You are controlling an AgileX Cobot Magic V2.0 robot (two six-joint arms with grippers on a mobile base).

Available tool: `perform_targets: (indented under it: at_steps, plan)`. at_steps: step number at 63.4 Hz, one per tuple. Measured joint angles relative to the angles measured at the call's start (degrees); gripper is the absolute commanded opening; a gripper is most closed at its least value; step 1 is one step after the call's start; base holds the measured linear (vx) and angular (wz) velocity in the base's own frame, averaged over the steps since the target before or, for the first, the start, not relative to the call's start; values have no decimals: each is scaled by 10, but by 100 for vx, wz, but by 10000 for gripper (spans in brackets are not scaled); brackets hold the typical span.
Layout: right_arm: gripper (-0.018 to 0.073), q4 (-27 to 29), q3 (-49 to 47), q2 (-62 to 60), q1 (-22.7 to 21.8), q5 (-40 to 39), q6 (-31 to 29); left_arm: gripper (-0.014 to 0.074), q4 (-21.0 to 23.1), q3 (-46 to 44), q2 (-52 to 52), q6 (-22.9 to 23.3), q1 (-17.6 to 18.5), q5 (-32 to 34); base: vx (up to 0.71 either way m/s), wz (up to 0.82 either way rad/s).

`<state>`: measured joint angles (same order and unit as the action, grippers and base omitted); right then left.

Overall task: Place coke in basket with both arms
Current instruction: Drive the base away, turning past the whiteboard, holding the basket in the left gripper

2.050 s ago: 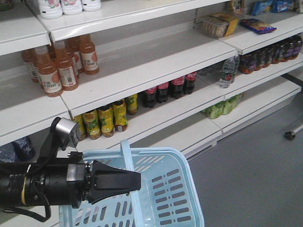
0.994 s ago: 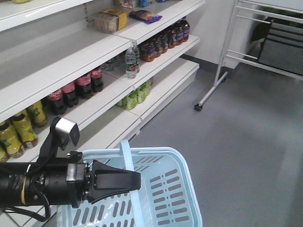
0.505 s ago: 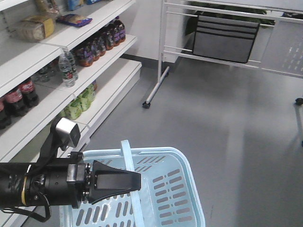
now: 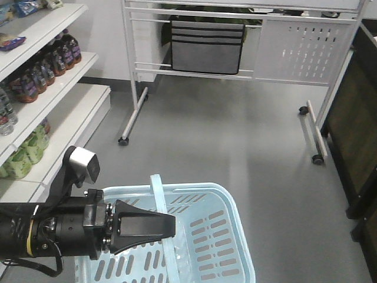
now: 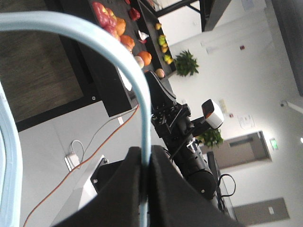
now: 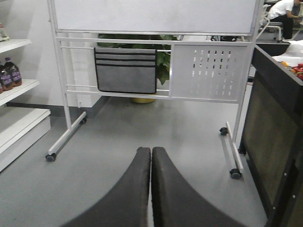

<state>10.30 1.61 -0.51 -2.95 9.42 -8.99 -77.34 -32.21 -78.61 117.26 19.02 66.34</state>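
The light blue basket (image 4: 206, 236) hangs low in the front view, and what shows of its inside is empty. My left gripper (image 4: 171, 226) is shut on its hoop handle (image 4: 158, 197). In the left wrist view the handle (image 5: 137, 80) arches up from between the closed fingers of the left gripper (image 5: 147, 163). My right gripper (image 6: 151, 151) is shut and empty, pointing over grey floor. The right arm (image 5: 189, 142) with its camera block shows in the left wrist view. No coke can is in view.
White shelves (image 4: 53, 65) with dark bottles and green packs stand at the left. A white wheeled rack (image 4: 235, 76) with a grey pouch (image 4: 206, 38) stands ahead. A dark stand (image 4: 353, 118) is at the right, with fruit (image 5: 123, 33) on it. Grey floor (image 4: 235, 141) lies between.
The view has swung right, away from the drink shelves and toward the wheeled rack and dark stand. The left gripper keeps the same hold on the basket handle.
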Motion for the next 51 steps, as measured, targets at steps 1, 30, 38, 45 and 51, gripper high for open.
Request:
perform_targets:
  at_steps: [1,30,38,45,51]
  plan:
    - [-5,0,0,0,0,0,0,-8,0,0,0,0,0,0,14,-40]
    - [-5,0,0,0,0,0,0,-8,0,0,0,0,0,0,15,-23]
    - [-5,0,0,0,0,0,0,-8,0,0,0,0,0,0,18,-7]
    - [-5,0,0,0,0,0,0,-8,0,0,0,0,0,0,20,-1]
    - [-5,0,0,0,0,0,0,-8,0,0,0,0,0,0,22,5]
